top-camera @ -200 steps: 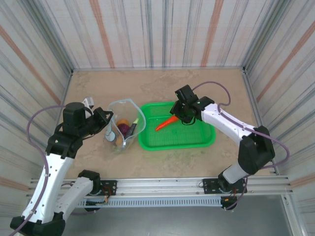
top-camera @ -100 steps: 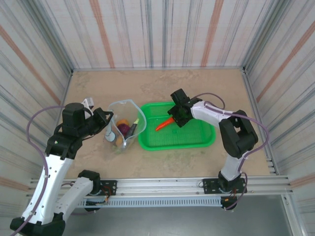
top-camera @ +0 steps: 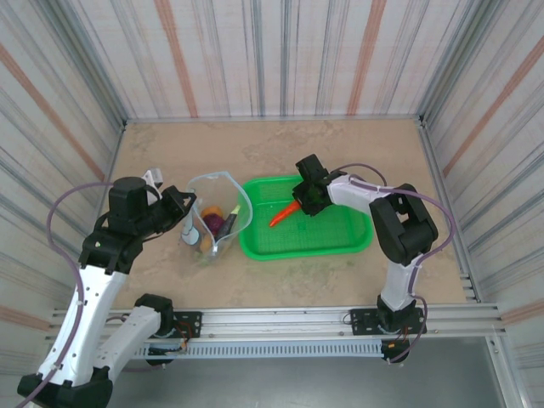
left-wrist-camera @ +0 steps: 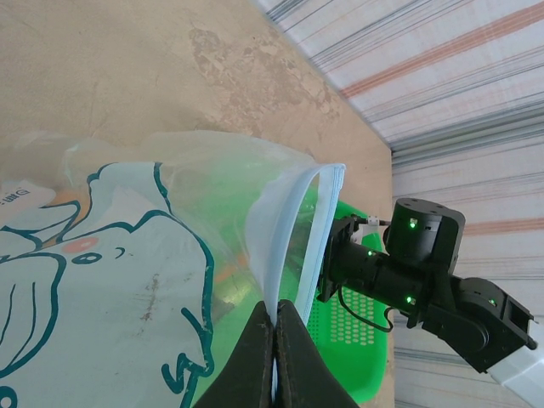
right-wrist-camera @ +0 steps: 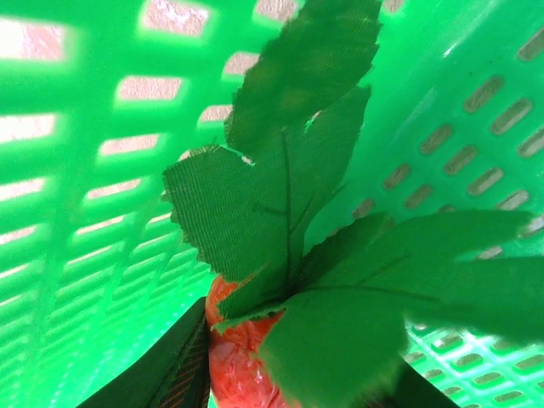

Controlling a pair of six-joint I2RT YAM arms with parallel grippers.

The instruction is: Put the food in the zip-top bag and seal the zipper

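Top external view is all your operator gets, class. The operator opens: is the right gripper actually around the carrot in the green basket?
Observer: In the right wrist view the carrot has its orange top between the fingers of the right gripper. I cannot tell whether they squeeze it.
Operator: What hides that?
Observer: Its green fabric leaves mostly cover the other finger.
Operator: And the left gripper?
Observer: In the left wrist view the left gripper is pinched shut on the zipper edge of the zip-top bag, whose mouth gapes open.
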